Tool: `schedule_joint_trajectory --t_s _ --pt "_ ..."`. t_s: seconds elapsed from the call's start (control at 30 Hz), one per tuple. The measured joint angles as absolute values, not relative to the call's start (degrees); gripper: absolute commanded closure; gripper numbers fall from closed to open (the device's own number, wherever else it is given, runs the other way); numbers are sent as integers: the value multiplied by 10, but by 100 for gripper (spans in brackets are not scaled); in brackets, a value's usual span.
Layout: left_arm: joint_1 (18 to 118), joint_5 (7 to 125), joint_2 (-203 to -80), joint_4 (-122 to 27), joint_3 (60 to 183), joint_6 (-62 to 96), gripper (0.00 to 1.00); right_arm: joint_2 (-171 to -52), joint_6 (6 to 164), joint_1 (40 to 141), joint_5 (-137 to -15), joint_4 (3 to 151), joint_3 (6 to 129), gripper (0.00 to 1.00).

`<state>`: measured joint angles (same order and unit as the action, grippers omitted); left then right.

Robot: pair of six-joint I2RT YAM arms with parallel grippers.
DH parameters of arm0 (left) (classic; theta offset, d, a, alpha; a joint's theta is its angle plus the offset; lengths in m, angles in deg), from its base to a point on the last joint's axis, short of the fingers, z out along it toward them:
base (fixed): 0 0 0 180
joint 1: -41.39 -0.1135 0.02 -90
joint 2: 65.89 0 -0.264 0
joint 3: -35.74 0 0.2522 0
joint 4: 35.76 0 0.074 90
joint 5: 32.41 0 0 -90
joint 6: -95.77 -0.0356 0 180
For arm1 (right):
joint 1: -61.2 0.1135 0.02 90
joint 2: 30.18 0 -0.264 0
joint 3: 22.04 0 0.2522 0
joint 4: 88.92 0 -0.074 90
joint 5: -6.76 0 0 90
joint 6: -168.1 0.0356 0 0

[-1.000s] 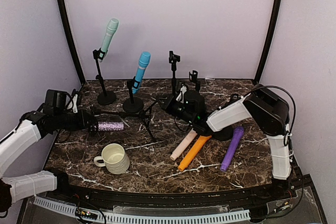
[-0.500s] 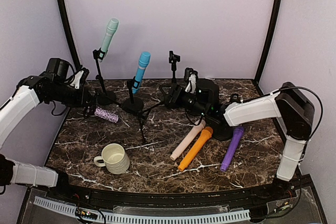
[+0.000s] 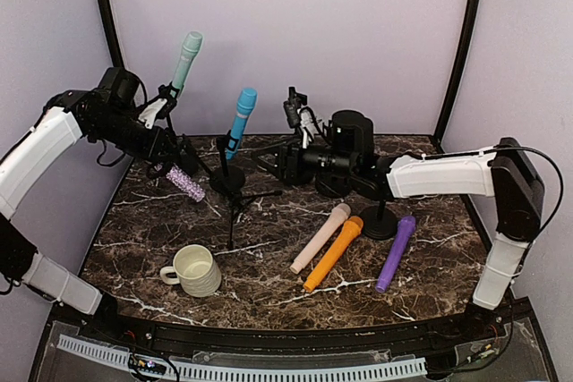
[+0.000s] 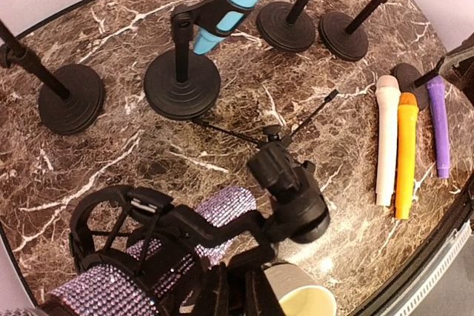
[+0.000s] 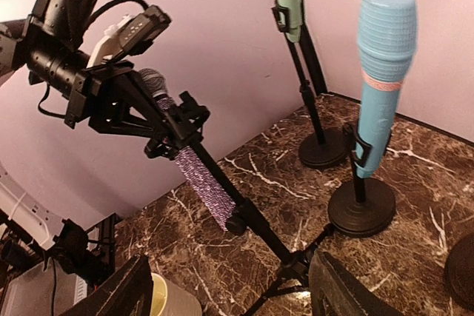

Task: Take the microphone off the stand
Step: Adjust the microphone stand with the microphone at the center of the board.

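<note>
Top external — left arm raised, left claw [image 3: 166,158] clenched on the glittery microphone's stand; right arm outstretched, right claw [image 3: 279,164] released.

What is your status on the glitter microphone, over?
Left gripper shut on stand of glitter microphone. Not yet out of clip on tripod stand. Right gripper open by stand's legs. Blue microphone close beside.
</note>
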<state>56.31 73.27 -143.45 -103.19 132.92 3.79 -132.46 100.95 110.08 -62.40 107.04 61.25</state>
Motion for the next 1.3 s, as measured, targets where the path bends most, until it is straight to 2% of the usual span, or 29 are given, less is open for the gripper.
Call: schedule_joint_trajectory --t_s 0.2,0.43,0.87,1.1,1.3 --pt "630 684 -1479 -1040 1386 16 100 -1358 965 1114 -577 1045 662 30" --pt "698 633 -1532 -1030 1443 -14 100 -1403 944 1141 -577 1024 685 36" --pt "800 553 -1624 -1058 1557 -44 100 -1404 1061 1143 -732 988 656 33" --pt "822 512 -1637 -1065 1574 -51 82 -1393 1081 1143 -770 969 627 32" --pt "832 501 -1639 -1063 1574 -57 70 -1363 1098 1143 -784 968 614 32"
